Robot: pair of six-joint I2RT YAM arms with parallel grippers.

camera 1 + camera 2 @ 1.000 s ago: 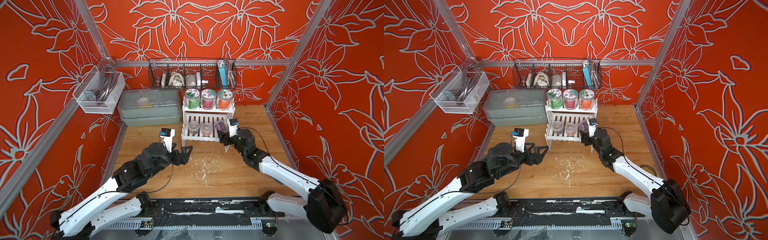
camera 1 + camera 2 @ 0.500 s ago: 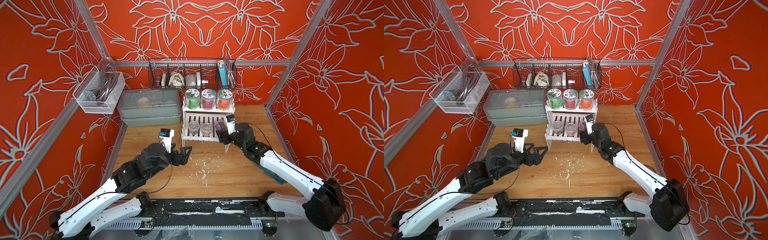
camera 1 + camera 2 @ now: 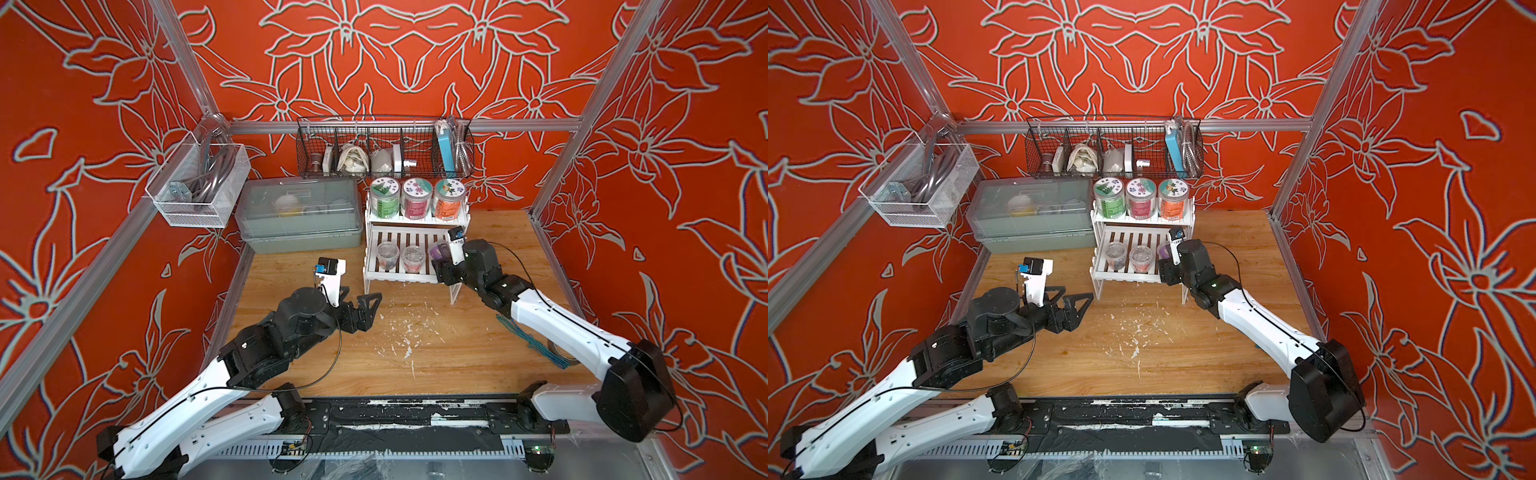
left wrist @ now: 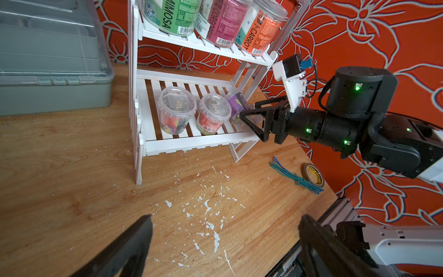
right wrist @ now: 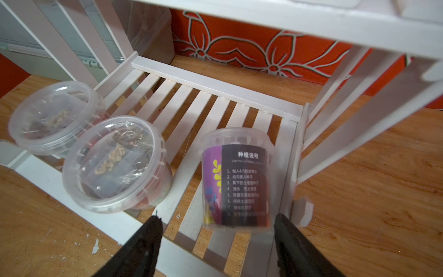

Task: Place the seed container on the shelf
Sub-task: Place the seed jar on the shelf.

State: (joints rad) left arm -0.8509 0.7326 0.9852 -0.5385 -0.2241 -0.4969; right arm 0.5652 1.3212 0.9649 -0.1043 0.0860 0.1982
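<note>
Your right fingers [image 5: 143, 242] released either side of the clear purple-labelled plastic seed container [image 5: 236, 177], tilted at the right end of the lower tier of the white slatted shelf [image 5: 215, 84], left fingers [image 4: 129, 249] wide apart, empty.

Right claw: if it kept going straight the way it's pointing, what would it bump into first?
Probably the purple-labelled seed container on the lower tier of the shelf, just ahead of the right claw and in line with the gap between its open fingers. Distance is hard to judge.
</note>
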